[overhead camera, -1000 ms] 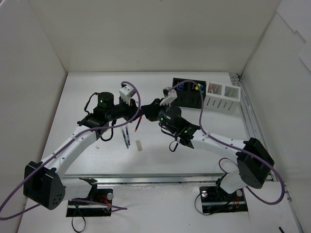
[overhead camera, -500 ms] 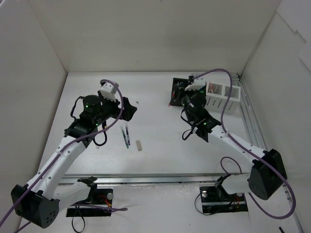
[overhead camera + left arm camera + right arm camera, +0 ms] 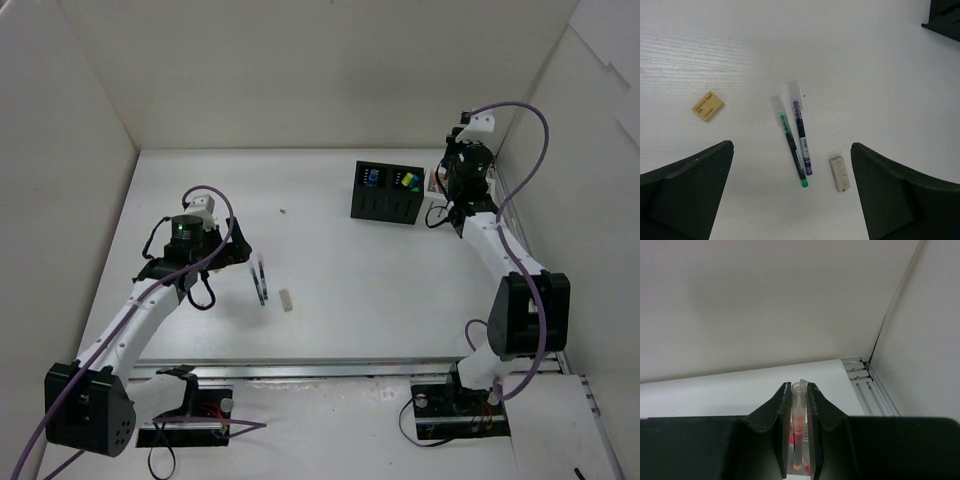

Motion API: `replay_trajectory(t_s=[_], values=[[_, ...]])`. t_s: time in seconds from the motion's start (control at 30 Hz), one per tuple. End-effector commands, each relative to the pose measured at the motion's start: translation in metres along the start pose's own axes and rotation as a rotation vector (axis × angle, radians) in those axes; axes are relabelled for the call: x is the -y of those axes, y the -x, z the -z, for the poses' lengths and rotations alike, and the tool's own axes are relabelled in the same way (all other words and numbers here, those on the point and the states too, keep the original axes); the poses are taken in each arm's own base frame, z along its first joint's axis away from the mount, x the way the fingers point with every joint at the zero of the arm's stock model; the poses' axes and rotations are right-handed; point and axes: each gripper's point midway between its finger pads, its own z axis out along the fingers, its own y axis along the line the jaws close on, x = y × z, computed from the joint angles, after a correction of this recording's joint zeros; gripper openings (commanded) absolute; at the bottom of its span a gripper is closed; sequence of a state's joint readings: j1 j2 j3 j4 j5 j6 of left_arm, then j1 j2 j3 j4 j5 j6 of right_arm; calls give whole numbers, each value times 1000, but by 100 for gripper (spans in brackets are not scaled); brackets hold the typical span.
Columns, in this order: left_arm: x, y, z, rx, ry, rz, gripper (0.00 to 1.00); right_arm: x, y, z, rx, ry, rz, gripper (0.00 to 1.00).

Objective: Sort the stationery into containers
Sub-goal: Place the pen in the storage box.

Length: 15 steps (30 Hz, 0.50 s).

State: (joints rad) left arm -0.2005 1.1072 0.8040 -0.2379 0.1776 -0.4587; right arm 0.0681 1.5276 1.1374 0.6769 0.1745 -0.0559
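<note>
Two dark pens (image 3: 796, 145) lie side by side on the table, one with green trim, one with purple. A pale eraser (image 3: 839, 173) lies just right of them. My left gripper (image 3: 792, 200) hangs open above these with nothing between its fingers (image 3: 687, 185). From above, the pens (image 3: 259, 283) and eraser (image 3: 287, 300) sit right of my left gripper (image 3: 232, 250). My right gripper (image 3: 799, 390) is shut on a thin red pen (image 3: 799, 425), held upright. It hovers (image 3: 452, 195) at the far right over the white box (image 3: 436, 214), mostly hidden by the arm. The black box (image 3: 388, 192) holds coloured items.
A small tan eraser (image 3: 707, 105) lies left of the pens. A tiny speck (image 3: 283, 212) sits mid-table. A metal rail (image 3: 865, 385) runs along the right wall, close to the right arm. White walls enclose the table on three sides.
My left gripper has opened and drawn back to the left, now above the pens. The right arm has swung from the table's middle to the far right with the red pen.
</note>
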Motion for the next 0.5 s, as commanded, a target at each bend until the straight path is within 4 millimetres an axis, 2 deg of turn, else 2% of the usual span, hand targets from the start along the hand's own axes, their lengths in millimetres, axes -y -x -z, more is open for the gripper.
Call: replay_trajectory(t_s=[0.0,0.03,0.07,0.2,0.23,0.3,0.33,0.37,0.4,0.43,0.47], values=[[-2,18,-4,56,28,50,100,-2,19,-24,83,49,47,0],[-3,15,-7,47,30,53,99,4,15,-29,86,39,65,0],[-4,16,-8,50,37,63,100,6,0,-36,65,29,66,0],[-12,13,-19,26,67,87,99,-4,-25,-51,49,75,82,1],[-12,13,-20,23,74,93,99,13,-36,-56,29,45,94,4],[-20,10,-24,12,121,116,99,11,-46,-56,10,60,92,16],[-23,8,-26,1,137,123,99,10,-47,-54,7,65,82,25],[-25,4,-26,-16,151,128,99,10,-46,-52,8,68,71,40],[-28,1,-30,-31,162,133,100,9,-50,-47,-2,78,68,67],[-28,-1,-32,-36,162,137,99,7,-38,-41,19,83,50,79],[-30,-5,-35,-53,172,144,100,6,-37,-34,19,87,45,98]])
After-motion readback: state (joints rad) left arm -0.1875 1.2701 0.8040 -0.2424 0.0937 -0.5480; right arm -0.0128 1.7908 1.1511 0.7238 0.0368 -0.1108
